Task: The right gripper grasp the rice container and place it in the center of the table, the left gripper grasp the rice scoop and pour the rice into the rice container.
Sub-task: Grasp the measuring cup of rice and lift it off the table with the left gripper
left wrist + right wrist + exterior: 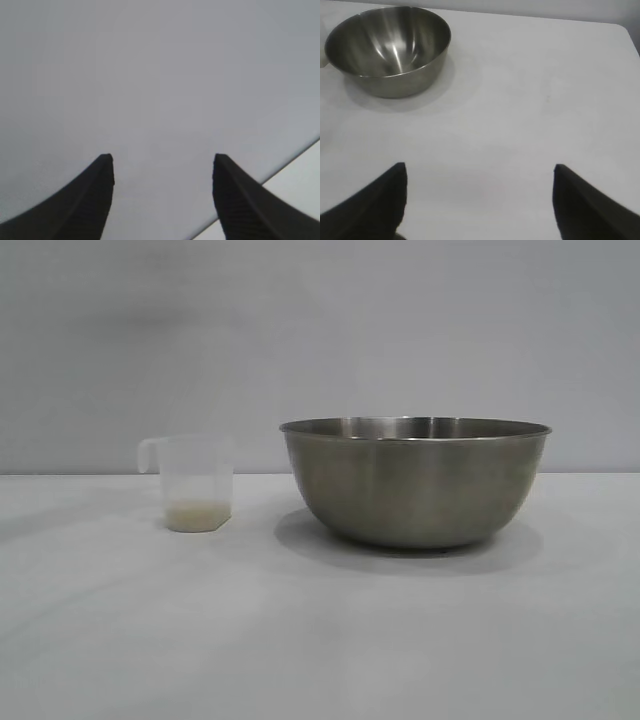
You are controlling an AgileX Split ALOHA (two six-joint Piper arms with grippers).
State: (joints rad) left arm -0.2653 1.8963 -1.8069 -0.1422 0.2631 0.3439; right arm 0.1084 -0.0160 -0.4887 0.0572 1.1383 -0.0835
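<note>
The rice container (415,480), a wide brushed-steel bowl, stands on the white table (300,640) right of centre in the exterior view. It is empty inside in the right wrist view (387,47). Left of it stands the rice scoop (195,485), a frosted plastic cup with its handle turned away from the bowl and a thin layer of rice (198,512) at its bottom. My right gripper (479,169) hangs open over bare table, well short of the bowl. My left gripper (162,157) is open too, over a plain grey surface with nothing between its fingers. Neither arm shows in the exterior view.
A grey wall runs behind the table. The table's far edge and rounded corner (620,27) show beyond the bowl in the right wrist view. A pale strip (300,175) crosses one corner of the left wrist view.
</note>
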